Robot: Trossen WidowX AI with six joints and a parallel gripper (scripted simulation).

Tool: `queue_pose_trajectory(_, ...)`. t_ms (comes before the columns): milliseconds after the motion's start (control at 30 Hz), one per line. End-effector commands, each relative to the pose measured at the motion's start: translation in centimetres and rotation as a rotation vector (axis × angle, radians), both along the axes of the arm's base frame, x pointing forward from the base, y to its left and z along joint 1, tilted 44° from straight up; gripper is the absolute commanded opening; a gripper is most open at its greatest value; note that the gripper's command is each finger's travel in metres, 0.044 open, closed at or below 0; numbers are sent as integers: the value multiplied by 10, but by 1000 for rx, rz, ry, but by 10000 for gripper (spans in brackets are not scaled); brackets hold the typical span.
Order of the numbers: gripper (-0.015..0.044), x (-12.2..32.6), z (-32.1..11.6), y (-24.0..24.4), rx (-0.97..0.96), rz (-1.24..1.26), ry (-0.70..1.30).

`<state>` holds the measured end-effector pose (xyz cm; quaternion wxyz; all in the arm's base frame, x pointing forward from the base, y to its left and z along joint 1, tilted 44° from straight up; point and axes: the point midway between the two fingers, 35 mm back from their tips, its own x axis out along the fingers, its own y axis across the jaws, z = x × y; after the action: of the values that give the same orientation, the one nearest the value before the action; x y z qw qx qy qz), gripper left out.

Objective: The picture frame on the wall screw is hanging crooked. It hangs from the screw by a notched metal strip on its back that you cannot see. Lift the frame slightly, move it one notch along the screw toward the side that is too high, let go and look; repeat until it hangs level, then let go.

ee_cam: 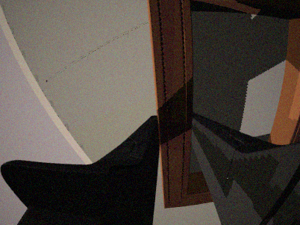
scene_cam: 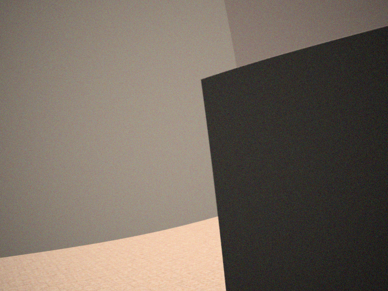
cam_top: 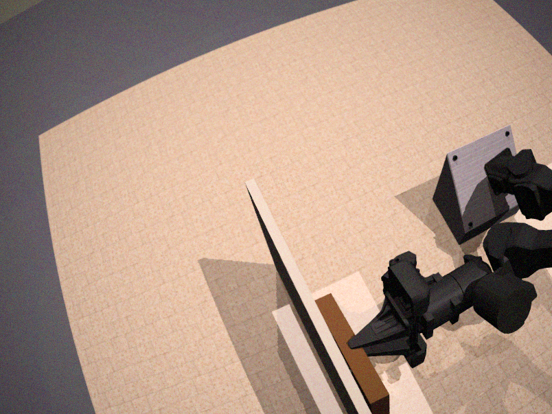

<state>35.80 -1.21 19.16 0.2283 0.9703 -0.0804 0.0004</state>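
The brown picture frame [cam_top: 330, 316] [ee_cam: 169, 51] hangs against the front of the upright wall panel [cam_top: 286, 257] [ee_cam: 93, 96]. In the top view only its top edge and one end show. In the wrist view its top rail runs almost upright, with the dark picture area to the right. My gripper [cam_top: 358, 349] [ee_cam: 172, 120] is shut on this top rail, one fingertip at its outer edge and the other inside the opening. The screw and the notched strip are hidden. From these views I cannot tell whether the frame is level.
A sloped metal plate [cam_top: 476, 174] on a dark wedge stands beside the arm in the top view. The dark back of the wall panel [scene_cam: 297, 161] fills the right of the exterior view. The tiled table top [cam_top: 184, 156] extends behind the panel.
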Motion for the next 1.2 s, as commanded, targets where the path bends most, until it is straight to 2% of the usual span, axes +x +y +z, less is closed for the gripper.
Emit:
queue_pose_trajectory(0, 36, 0, 0, 1, 2, 4, 0)
queue_pose_trajectory(100, 0, 0, 0, 1, 2, 4, 0)
queue_pose_trajectory(1167, 0, -1, 3, -6, 2, 4, 0)
